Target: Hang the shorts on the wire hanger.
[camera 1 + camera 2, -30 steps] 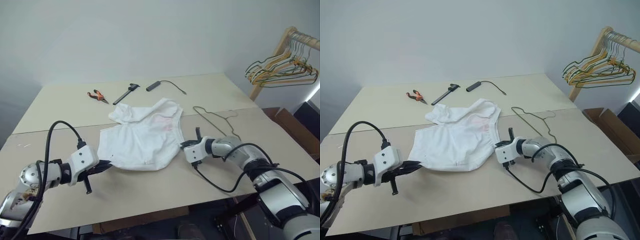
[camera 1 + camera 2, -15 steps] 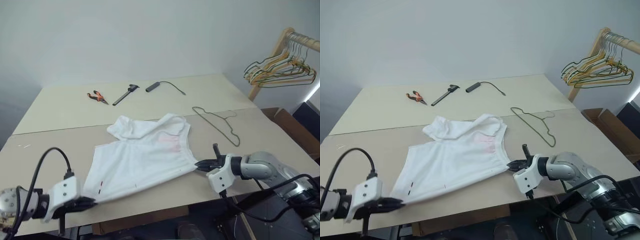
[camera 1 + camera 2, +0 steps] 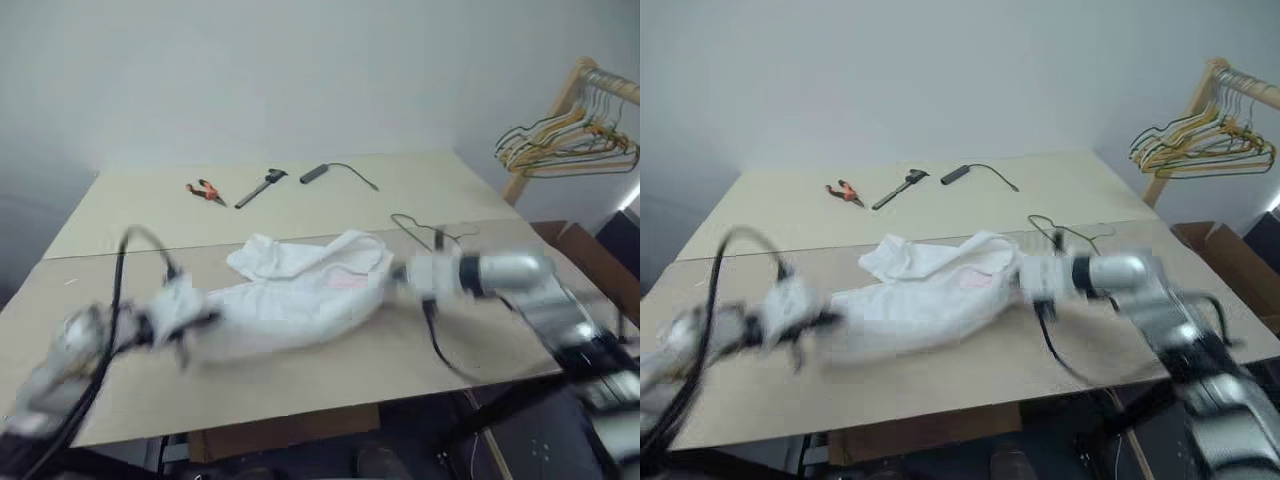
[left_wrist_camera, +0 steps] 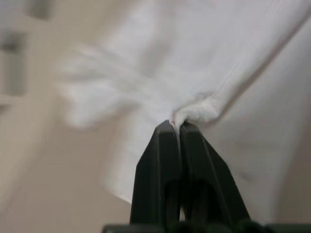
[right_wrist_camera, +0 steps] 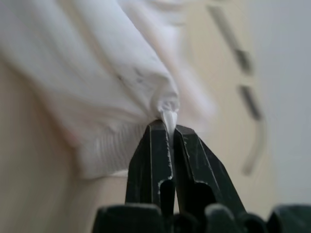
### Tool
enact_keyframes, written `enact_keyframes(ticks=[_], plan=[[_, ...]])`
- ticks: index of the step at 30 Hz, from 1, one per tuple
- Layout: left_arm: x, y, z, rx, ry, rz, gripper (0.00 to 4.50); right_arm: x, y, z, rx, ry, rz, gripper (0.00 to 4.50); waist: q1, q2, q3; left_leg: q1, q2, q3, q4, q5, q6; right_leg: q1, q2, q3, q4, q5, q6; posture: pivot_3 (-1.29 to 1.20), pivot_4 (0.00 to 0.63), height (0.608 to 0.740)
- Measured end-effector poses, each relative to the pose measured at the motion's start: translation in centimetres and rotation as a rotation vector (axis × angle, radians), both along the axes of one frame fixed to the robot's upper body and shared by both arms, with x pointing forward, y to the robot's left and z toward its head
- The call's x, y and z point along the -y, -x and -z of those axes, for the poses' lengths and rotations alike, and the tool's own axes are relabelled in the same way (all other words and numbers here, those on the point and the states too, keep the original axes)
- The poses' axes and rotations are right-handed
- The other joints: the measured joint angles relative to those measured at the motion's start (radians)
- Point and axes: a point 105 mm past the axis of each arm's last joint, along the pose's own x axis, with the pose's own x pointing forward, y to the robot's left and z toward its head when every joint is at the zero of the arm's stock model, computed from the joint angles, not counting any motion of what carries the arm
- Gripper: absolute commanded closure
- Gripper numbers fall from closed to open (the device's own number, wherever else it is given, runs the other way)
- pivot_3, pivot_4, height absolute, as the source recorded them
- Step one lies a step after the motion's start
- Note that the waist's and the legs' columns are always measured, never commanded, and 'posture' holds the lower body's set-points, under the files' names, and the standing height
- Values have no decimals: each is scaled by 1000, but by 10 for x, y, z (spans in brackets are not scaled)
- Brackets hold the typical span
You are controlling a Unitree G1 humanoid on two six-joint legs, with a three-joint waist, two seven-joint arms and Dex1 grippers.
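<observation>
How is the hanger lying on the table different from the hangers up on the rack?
The hanger on the table is one lone wire, lying flat beside the shorts. The hangers on the rack are a whole bunch, hanging by their hooks from a rail. The table one looks dark grey; the rack ones mix yellow, tan and green. All are thin wire triangles with hooks.

White shorts [image 3: 930,295] stretched above table; wire hanger [image 3: 1065,235] lies beyond.
</observation>
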Motion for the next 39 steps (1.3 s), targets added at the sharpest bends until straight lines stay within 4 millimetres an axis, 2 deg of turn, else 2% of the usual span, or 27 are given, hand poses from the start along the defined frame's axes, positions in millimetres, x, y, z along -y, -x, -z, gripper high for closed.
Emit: enact_keyframes(ticks=[1,2,4,5,6,8,9,11,14,17,18,20,23,26,28,30,31,39], plan=[[4,-25,-31,133,62,-93,4500,-2,-20,-26,104,-44,74,4478,-2,-2,1,-10,1,-2,0,5,-2,-6,1,-2,-3,13,-5,-140,0,740],[9,-48,-81,305,157,-196,4500,0,-40,-67,256,-117,180,4478,-7,-2,1,-16,1,-4,-1,8,-3,-11,1,-4,-8,18,-5,-141,0,740],[3,-49,-167,592,262,-293,4500,9,-50,-132,499,-236,290,4478,-25,0,-3,-30,0,-6,-6,8,-6,-26,-1,-4,-8,21,-4,-142,0,740],[-1,-41,-195,688,298,-306,4500,16,-49,-151,576,-278,323,4478,-32,3,-9,-35,1,-6,-10,8,-9,-32,0,-3,-8,21,-4,-144,0,740],[2,-33,-214,755,324,-278,4500,18,-44,-169,656,-323,326,4478,-41,10,-17,-39,0,-7,-11,11,-19,-38,0,-2,-7,21,-2,-143,0,740],[4,-18,-225,794,369,-206,4500,22,-37,-182,740,-376,318,4478,-62,20,-26,-36,-2,-7,-20,9,-20,-39,-2,-2,-7,20,-1,-143,0,740],[3,-10,-222,789,372,-168,4500,23,-34,-179,753,-382,305,4478,-72,20,-26,-34,-2,-7,-23,8,-19,-39,-2,-2,-8,19,0,-141,0,740],[-3,-3,-203,722,368,-118,4500,23,-29,-159,735,-372,269,4478,-92,20,-26,-36,-2,-9,-23,6,-18,-40,-2,-2,-9,18,2,-137,0,740],[-15,13,-164,566,318,-32,4500,19,-19,-103,604,-301,190,4478,-113,20,-26,-43,-3,-15,-19,6,-17,-41,-3,-2,-13,16,5,-129,0,740],[-28,35,-131,419,227,38,4500,12,-1,-50,468,-208,96,4478,-117,20,-25,-43,-4,-16,-13,5,-15,-38,-3,-1,-13,15,6,-123,0,740],[-31,45,-118,348,194,75,4500,8,8,-32,416,-160,48,4478,-117,20,-25,-44,-4,-16,-9,-1,-4,-36,-2,0,-13,14,5,-121,0,740],[-38,65,-86,173,136,131,4500,7,25,4,312,-65,-28,4478,-116,19,-23,-39,-4,-15,-4,-2,-2,-31,-2,0,-13,14,5,-121,0,740],[-41,104,-21,-164,1,225,4500,-2,55,59,167,90,-171,4478,-113,13,-16,-12,-3,-14,-4,-2,-1,-6,-2,0,-12,5,-1,-116,0,740],[-42,142,35,-410,-175,304,4500,-4,90,100,18,238,-318,4478,-100,10,-12,-1,-1,-14,-4,-2,-3,2,-2,0,-10,0,-1,-120,0,740],[-40,163,60,-509,-234,355,4500,-1,109,115,-73,310,-393,4478,-91,10,-11,1,0,-12,-4,-5,-9,0,-2,1,-9,0,-2,-123,0,740],[-35,176,70,-558,-261,398,4500,0,117,117,-104,350,-435,4478,-83,8,-11,0,0,-11,-4,-4,-7,-1,-1,1,-8,1,-2,-123,0,740],[-32,182,74,-580,-277,423,4500,1,120,115,-111,368,-456,4478,-82,7,-11,-1,1,-11,-4,-1,-2,-1,-1,1,-7,0,-3,-123,0,740],[-12,236,87,-807,-308,607,4500,5,127,114,-141,427,-528,4478,-78,5,-12,-6,2,-9,-6,-7,-4,-6,1,1,-6,0,-5,-129,0,740]])
